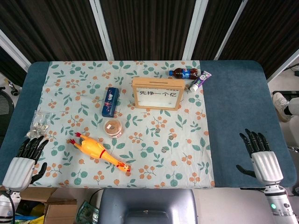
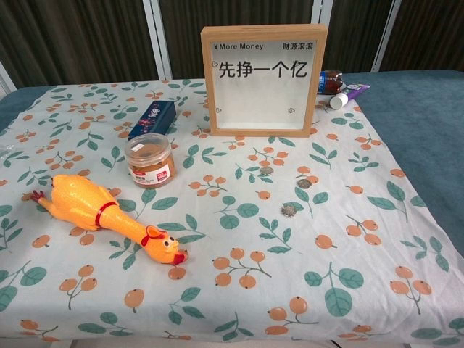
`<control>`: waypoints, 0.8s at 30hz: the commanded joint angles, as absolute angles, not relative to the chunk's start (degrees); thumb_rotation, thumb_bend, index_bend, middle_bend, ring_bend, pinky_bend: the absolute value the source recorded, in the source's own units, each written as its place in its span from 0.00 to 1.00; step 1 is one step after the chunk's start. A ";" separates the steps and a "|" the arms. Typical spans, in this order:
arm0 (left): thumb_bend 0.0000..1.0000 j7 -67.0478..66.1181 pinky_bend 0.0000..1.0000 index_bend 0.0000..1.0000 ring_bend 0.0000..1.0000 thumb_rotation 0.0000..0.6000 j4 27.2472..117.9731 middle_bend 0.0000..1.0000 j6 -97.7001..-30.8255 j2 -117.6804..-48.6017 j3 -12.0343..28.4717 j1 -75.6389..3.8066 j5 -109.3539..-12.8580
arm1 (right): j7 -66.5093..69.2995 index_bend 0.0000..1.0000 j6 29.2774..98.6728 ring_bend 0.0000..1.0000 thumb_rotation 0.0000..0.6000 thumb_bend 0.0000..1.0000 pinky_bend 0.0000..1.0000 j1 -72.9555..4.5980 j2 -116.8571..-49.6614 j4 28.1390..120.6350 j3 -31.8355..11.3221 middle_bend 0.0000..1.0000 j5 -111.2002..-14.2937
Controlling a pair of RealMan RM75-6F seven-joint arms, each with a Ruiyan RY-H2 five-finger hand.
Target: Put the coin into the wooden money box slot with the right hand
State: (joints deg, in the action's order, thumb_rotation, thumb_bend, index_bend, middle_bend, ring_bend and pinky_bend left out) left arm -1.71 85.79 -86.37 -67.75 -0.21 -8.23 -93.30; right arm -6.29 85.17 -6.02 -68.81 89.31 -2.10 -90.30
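From the head view, the wooden money box (image 1: pixel 157 93) stands upright at the far middle of the flowered cloth (image 1: pixel 196 158) that covers the surface, its slot a dark line along the top edge and white lettering panel facing the robot. One coin (image 1: pixel 164 149) shows as a small grey disc on the cloth, well in front of the box and nearer the right side. The right hand (image 1: pixel 259 151) hovers over the bare blue surface off the cloth's right edge, fingers spread and holding nothing, well apart from the coin. The left hand (image 1: pixel 28 156) hovers at the left edge, fingers likewise apart and empty, just near a clear bag (image 1: pixel 39 123). A rubber chicken (image 1: pixel 99 151), a small jar (image 1: pixel 113 127), a blue case (image 1: pixel 110 101), a bottle (image 1: pixel 184 73) and a tube (image 1: pixel 200 80) also lie about.

From the chest view, the box (image 2: pixel 262 80) fills the upper middle; three small silver coins lie in front, one (image 2: pixel 291 211) nearest the camera. Neither hand appears here.
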 commanded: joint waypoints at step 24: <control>0.48 2.02 0.04 0.00 0.00 1.00 85.89 0.00 -86.31 -66.47 -0.27 -8.75 -94.00 | -12.42 0.53 69.49 0.00 1.00 0.27 0.00 -23.52 -83.34 80.57 -6.42 0.07 -95.54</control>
